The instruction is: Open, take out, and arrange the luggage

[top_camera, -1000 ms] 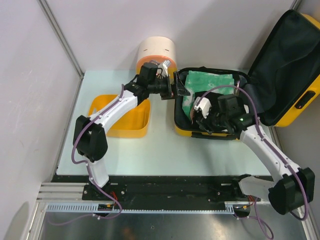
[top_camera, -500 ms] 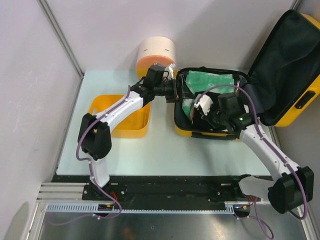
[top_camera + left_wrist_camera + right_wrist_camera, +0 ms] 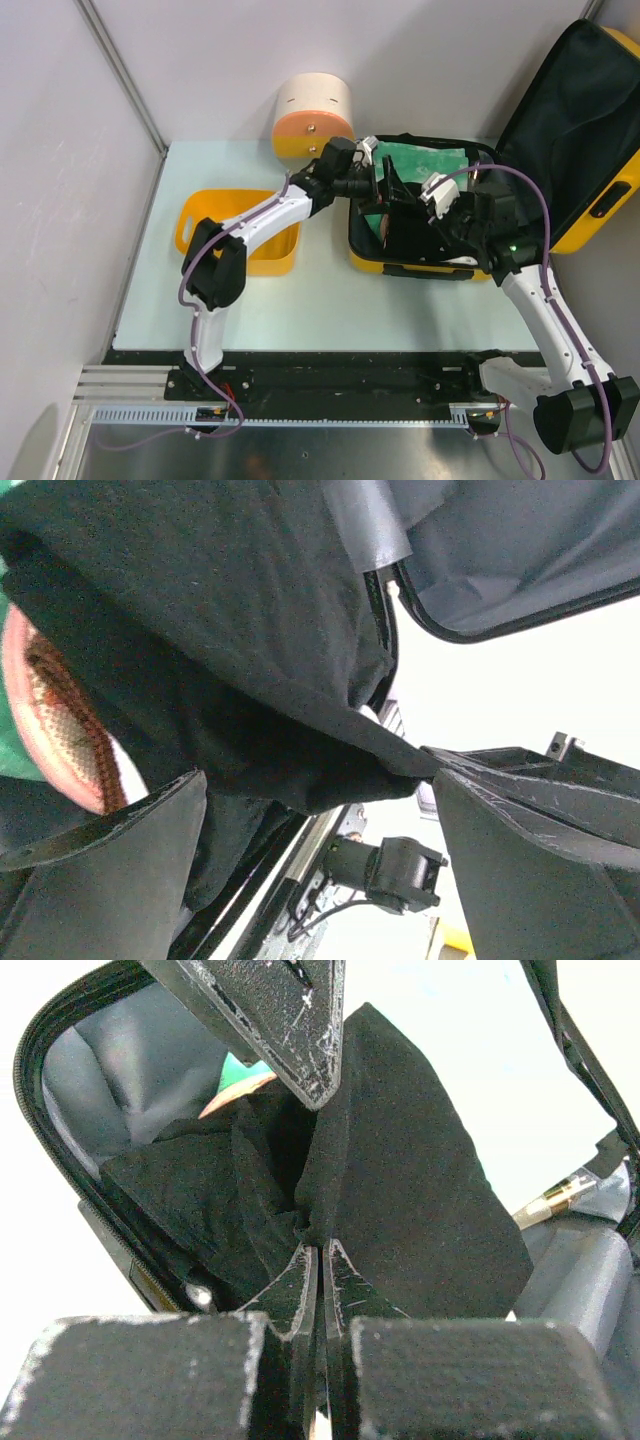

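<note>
While my right pincer (image 3: 318, 1250) is clamped tight on a fold of black cloth (image 3: 420, 1170), my left pincer (image 3: 318, 772) gapes at full width.
The luggage (image 3: 420, 266) lies open at the far right corner of the bench (image 3: 300, 290), its lid (image 3: 570, 120) leaning up to the right. Both my pincers meet over its left half. The cloth hangs between my left pincer's spread fingers, which grip nothing. A green sheet (image 3: 430, 160) lies inside near the far rim.

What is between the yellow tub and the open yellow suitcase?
Only a bare strip of table, seen in the top view; the left arm crosses over its far end.
</note>
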